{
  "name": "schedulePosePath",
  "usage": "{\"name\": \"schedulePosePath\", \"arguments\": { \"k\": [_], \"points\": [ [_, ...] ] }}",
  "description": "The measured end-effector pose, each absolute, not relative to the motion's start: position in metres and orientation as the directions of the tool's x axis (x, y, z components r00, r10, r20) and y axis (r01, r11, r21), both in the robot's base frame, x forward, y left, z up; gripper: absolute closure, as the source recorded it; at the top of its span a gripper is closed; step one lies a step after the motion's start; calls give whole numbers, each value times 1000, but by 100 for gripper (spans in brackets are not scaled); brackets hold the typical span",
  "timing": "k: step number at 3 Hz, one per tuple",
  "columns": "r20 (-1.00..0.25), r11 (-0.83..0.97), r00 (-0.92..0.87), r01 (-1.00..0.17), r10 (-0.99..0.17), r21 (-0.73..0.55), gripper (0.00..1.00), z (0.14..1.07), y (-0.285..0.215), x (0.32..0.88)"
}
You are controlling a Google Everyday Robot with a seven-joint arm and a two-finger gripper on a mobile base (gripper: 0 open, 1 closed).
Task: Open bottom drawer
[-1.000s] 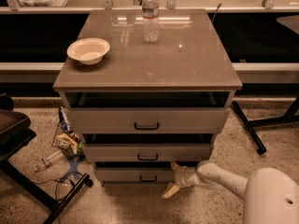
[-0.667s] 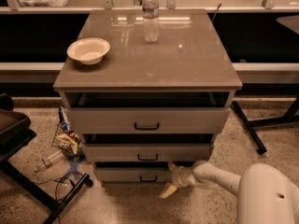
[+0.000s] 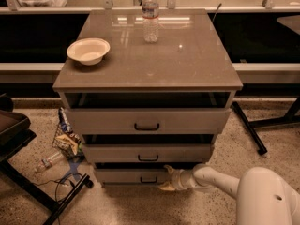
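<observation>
Where it hangs low by the floor, cream pincer (image 3: 168, 180): at the cabinet's foot; half open, closing.
bottom drawer (image 3: 126, 175), flat grey-beige front: immediately left of the pincer.
small black bar handle (image 3: 148, 180): just left; hook squarely, pull straight outward.

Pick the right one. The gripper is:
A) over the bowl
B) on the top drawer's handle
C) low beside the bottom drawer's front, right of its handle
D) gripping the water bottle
C: the gripper sits down near the floor at the right end of the bottom drawer front, just right of its black handle.
</observation>
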State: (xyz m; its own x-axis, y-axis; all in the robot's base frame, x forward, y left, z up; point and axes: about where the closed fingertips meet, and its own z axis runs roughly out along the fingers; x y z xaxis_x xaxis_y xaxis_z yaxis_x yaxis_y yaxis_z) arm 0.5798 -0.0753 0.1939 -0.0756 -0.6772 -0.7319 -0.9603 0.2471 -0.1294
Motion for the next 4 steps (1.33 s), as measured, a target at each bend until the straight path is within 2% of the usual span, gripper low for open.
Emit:
{"name": "schedulePosePath", "arguments": {
  "k": [1, 2, 4],
  "points": [
    [-732, 246, -75, -961, -677, -128, 80, 194, -74, 579],
    [-732, 246, -75, -961, -677, -128, 99, 195, -74, 579],
    [-732, 247, -77, -961, -677, -128, 100, 195, -74, 576]
  ]
}}
